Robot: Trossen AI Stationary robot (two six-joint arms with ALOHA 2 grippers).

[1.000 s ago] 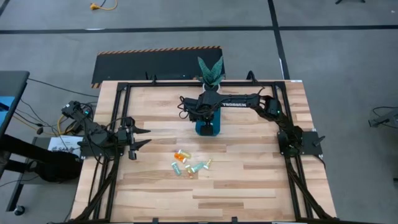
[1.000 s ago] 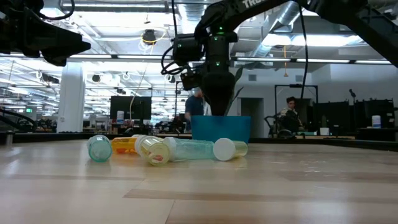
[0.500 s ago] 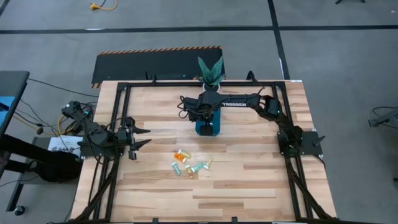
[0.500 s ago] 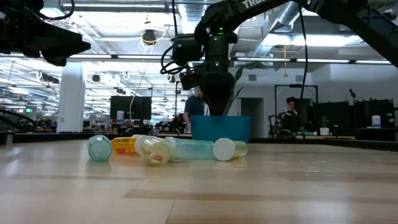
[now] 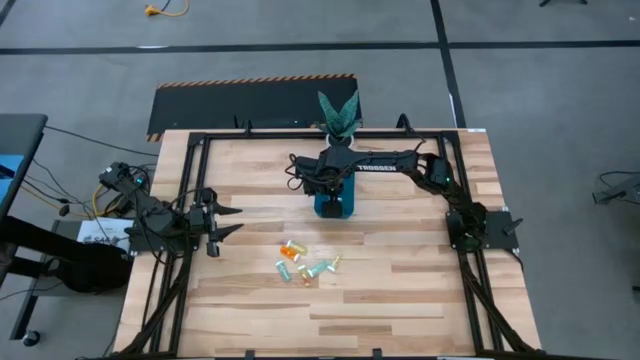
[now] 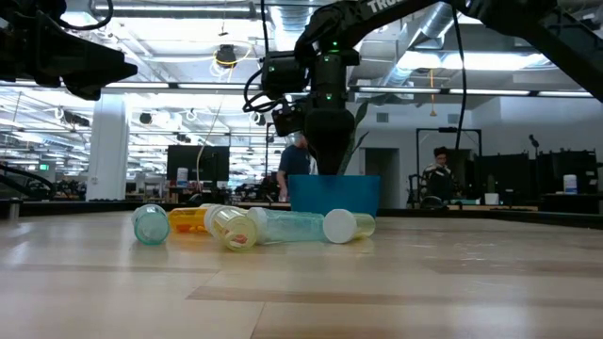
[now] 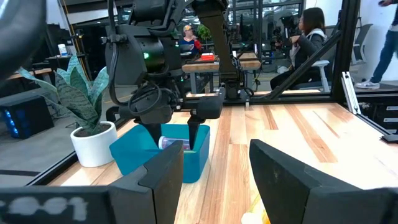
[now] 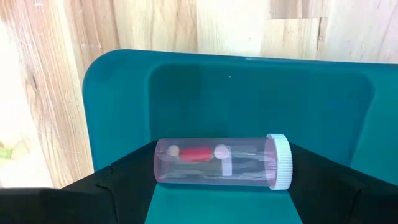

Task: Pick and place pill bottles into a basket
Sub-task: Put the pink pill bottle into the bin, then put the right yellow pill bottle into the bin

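Pale-capped bottles (image 5: pixel 305 266) lie in a loose cluster on the wood toward the near edge of the tabletop, around its middle, touching one another in places. The low view tells them apart best: a green one (image 6: pixel 151 225) at one end, then an orange (image 6: pixel 188 219), a yellow (image 6: pixel 231 227), and a long green one (image 6: pixel 292 226) with its white cap turned outward.

Beyond them, toward the far edge, sits the teal basket (image 5: pixel 334 207). The right gripper (image 7: pixel 175 130) reaches down into it with its fingers parted. A pink bottle (image 8: pixel 221 161) is held on its side above the basket floor between the two fingertips.

Only the right wrist view shows the red and white pills inside that bottle; from above the arm covers the basket's inside, and the low view gives just the basket wall (image 6: pixel 334 195).

The left gripper (image 5: pixel 230 221) waits near the left edge, well apart from the bottles, its fingers (image 7: pixel 298 180) partly open and empty.

A potted plant (image 5: pixel 338 113) stands at the far edge behind the basket. People sit in the room beyond.
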